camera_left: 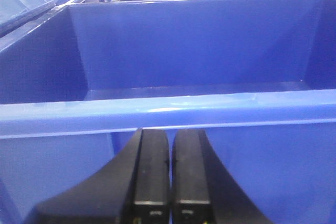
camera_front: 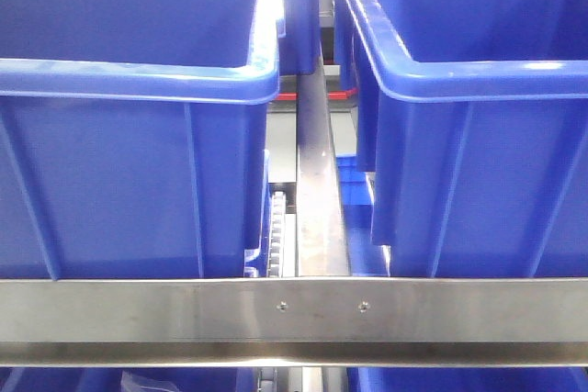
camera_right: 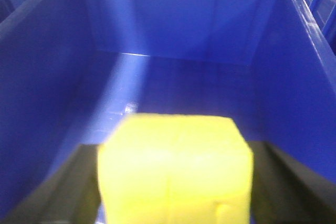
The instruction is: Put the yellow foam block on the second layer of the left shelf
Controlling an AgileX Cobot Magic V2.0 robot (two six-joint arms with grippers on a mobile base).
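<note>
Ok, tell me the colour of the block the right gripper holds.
Bright yellow. The block shows best in the right wrist view, held over a blue bin.

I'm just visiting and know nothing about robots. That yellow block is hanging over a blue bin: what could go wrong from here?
1. The block sits between the right gripper's dark fingers over the bin; soft foam might squash and slip out early.
2. The blue bins look alike, so it could end up in the wrong one.
3. The left gripper is shut right by another bin's rim and might bump it.
</note>
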